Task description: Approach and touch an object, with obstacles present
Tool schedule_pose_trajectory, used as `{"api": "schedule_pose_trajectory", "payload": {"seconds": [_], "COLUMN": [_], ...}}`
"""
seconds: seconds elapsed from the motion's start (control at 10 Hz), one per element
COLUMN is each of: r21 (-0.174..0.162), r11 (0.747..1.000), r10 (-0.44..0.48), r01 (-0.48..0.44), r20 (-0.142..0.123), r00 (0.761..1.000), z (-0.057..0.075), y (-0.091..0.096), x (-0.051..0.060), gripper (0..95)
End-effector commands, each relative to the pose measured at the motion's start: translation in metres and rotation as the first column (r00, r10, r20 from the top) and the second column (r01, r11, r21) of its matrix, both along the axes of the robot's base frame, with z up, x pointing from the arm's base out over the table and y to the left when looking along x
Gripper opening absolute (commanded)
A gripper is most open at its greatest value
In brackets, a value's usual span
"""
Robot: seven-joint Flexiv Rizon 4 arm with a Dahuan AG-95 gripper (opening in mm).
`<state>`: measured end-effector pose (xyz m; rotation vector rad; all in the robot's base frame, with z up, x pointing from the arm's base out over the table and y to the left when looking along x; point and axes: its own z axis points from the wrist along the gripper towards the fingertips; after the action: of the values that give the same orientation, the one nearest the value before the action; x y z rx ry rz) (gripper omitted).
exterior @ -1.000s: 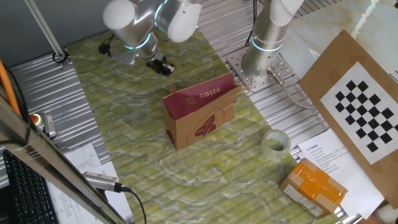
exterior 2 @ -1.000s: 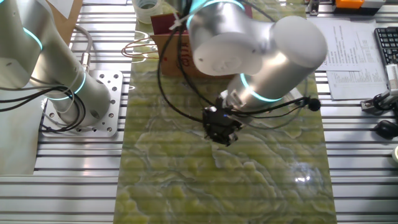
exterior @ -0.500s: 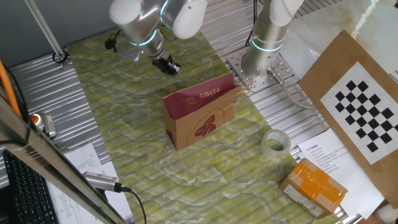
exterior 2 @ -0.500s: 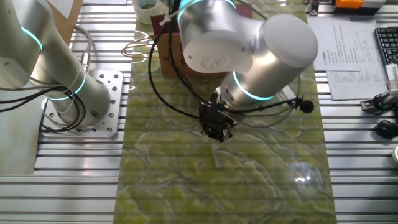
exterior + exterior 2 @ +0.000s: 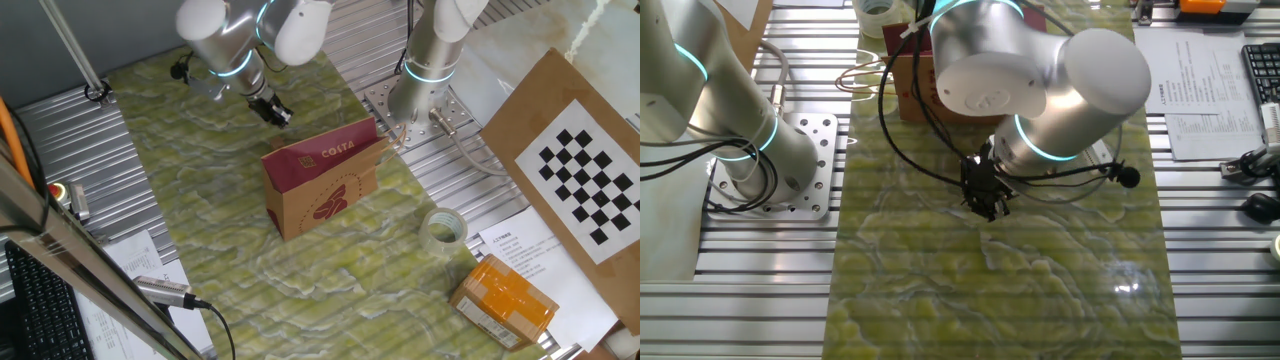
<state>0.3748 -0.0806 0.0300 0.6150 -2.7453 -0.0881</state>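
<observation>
A brown and dark red Costa paper bag [image 5: 322, 178] stands upright in the middle of the green marbled mat [image 5: 200, 190]. In the other fixed view the bag [image 5: 912, 62] is mostly hidden behind the arm. My gripper [image 5: 279, 116] hangs just behind the bag's far top edge, a short gap from it. In the other fixed view the gripper [image 5: 985, 201] is low over the mat. Its fingers look close together, with nothing between them.
A roll of clear tape [image 5: 443, 228] lies right of the bag at the mat's edge. An orange box [image 5: 505, 298] sits at the front right. A checkerboard card [image 5: 590, 180] is at the right. A second arm's base [image 5: 420, 90] stands behind the bag.
My gripper has moved slightly toward the bag's back edge, at about the same height.
</observation>
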Motion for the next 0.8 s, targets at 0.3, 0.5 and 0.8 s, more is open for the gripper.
{"api": "schedule_pose_trajectory", "payload": {"seconds": [0.3, 0.5, 0.8], "r21": [-0.004, -0.002, -0.003], "r11": [1.0, 1.0, 1.0], "r10": [-0.01, -0.017, -0.021], "r01": [0.01, 0.017, 0.022], "r20": [0.013, 0.03, 0.044], "r00": [1.0, 0.999, 0.999], "z": [-0.0027, -0.0026, -0.0025], "y": [0.0022, 0.0028, 0.0047], "x": [-0.0012, -0.0006, 0.0006], "gripper": [0.0, 0.0, 0.0]}}
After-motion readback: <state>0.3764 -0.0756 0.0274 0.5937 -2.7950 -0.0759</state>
